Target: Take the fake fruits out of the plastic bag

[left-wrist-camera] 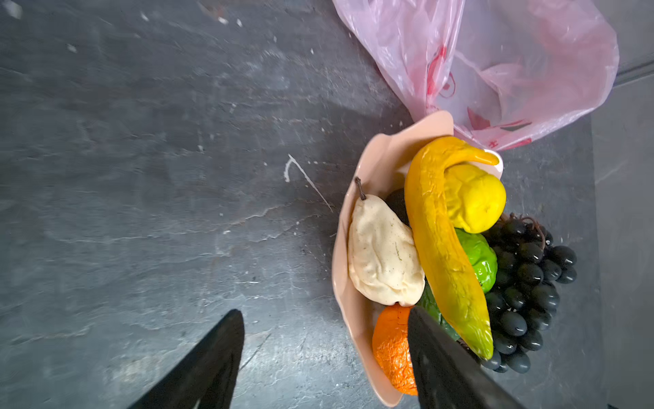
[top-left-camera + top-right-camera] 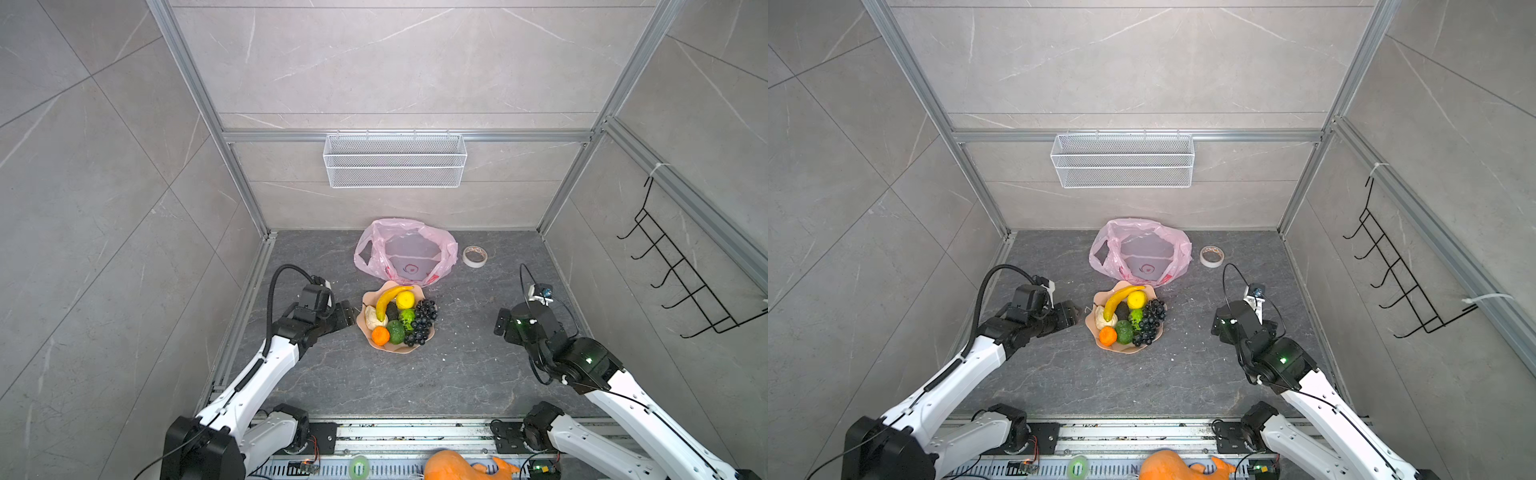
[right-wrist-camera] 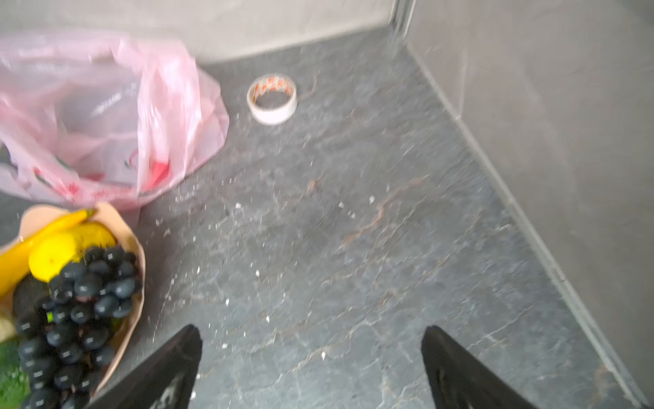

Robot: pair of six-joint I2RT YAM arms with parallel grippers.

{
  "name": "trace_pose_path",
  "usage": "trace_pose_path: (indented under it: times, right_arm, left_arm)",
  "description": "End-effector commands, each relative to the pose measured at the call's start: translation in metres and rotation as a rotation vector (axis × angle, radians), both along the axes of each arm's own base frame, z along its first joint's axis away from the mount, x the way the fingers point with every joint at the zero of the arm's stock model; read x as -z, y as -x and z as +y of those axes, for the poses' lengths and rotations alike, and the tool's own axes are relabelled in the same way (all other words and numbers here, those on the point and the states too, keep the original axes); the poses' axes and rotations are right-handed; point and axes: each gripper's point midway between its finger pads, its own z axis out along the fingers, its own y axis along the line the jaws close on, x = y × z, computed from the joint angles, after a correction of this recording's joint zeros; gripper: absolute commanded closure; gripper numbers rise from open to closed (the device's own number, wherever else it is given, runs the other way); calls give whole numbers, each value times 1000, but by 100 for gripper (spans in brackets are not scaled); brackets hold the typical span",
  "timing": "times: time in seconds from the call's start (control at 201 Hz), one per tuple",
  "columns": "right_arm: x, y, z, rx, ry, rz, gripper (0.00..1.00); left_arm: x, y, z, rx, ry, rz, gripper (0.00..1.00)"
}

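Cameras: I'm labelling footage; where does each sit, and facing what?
Both top views: overhead, looking down on plastic bag, plate, left arm, right arm.
Left wrist: behind the left gripper, facing the fake fruits; both fingers show.
Right wrist: behind the right gripper, facing the tape roll; both fingers show.
Shared: all show bag and plate.

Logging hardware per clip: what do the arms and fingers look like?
Both arms have white shells with black joints and wrists. The left arm carries a ribbed black hose; the right arm has thin black cables and green lights. The fingers are black tapering wedges.
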Motion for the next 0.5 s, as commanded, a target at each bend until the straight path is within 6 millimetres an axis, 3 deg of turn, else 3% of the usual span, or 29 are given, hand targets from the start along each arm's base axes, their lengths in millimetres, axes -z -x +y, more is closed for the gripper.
trace_pose_path:
  times: [0.0,0.119,0.299,0.378,0.433,0.493]
  right_arm:
    - [-20,1,-23,82,95,-60,0]
    - [-35,-6,-35,171,139,-137,0]
    - [-47,-29,-25,131,157,-346,0]
    - [-32,-40,-19,97,224,-368,0]
    - [-15,-54,-10,35,310,-334,0]
    - [5,-66,-13,48,356,-263,0]
  left_arm:
    - [-26,-4,51,-192,-187,-118,18]
    - [-52,-11,93,-418,-285,-258,15]
    - [-72,-26,123,-544,-475,-403,9]
    - [-67,-33,137,-582,-534,-460,3]
    - [-55,-41,137,-534,-537,-505,0]
    - [-43,-49,137,-488,-555,-551,0]
